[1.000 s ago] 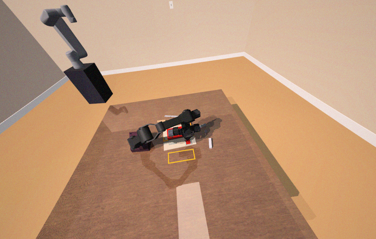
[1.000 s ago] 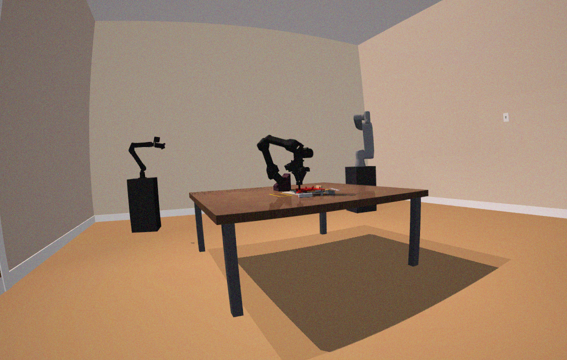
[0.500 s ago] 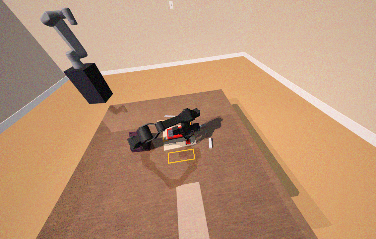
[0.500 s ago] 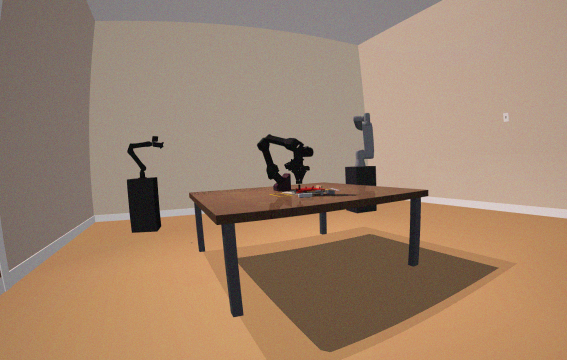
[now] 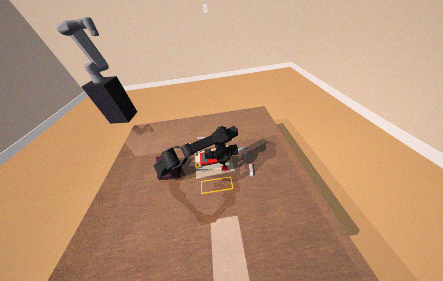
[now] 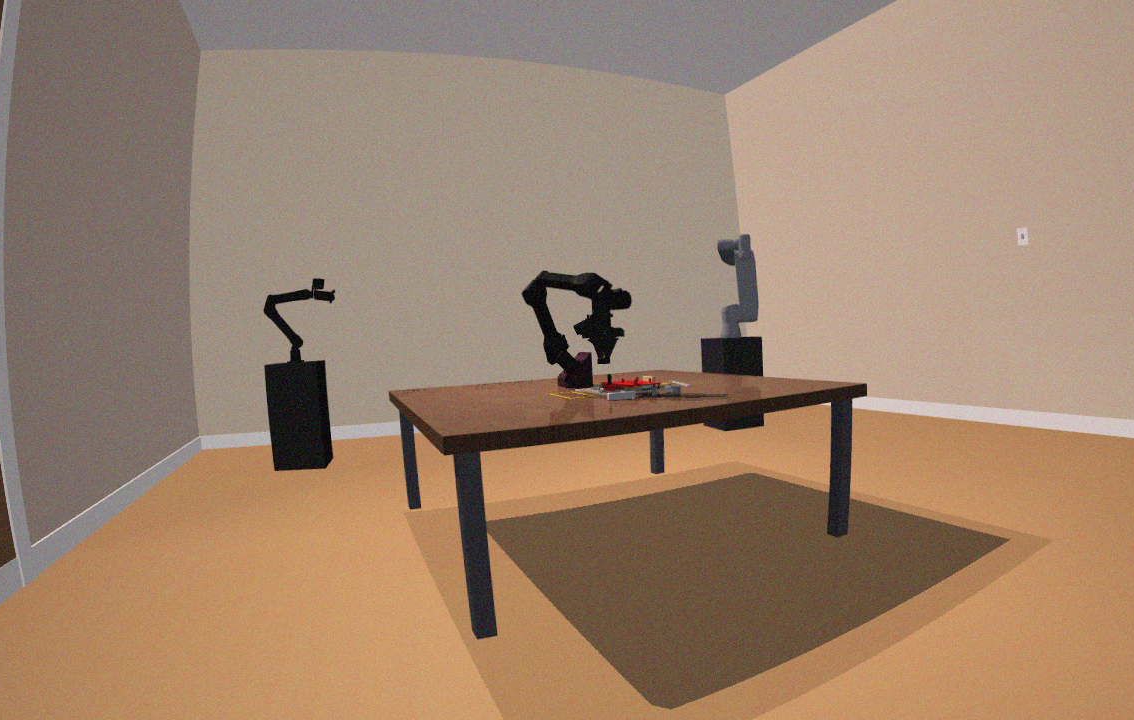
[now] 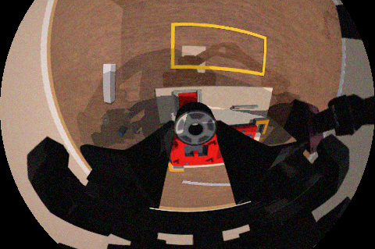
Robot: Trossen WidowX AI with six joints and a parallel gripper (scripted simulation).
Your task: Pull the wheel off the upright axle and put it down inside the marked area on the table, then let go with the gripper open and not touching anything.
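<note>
My gripper (image 5: 224, 163) (image 6: 604, 360) (image 7: 195, 124) is shut on the wheel, pointing down. The wheel (image 7: 187, 133) is a black tyre with a grey spoked hub and a dark centre hole, seen in the wrist view between the fingertips. In the exterior view the fingertips are raised, with a gap down to a small dark upright piece (image 6: 609, 378) that looks like the axle. The wheel seems to be off it and in the air. The marked area, a yellow outline (image 5: 201, 187) (image 7: 173, 46), lies on the table beyond the cream board's edge and holds no object.
The cream board (image 5: 207, 176) (image 7: 234, 94) bears a red part (image 5: 224, 168) (image 7: 187, 97) in a grey holder and a larger red assembly (image 7: 180, 159). A pale bar (image 5: 251, 170) (image 7: 109, 85) lies beside the board. A grey arm (image 5: 86, 45) (image 6: 746, 277) stands beyond the table.
</note>
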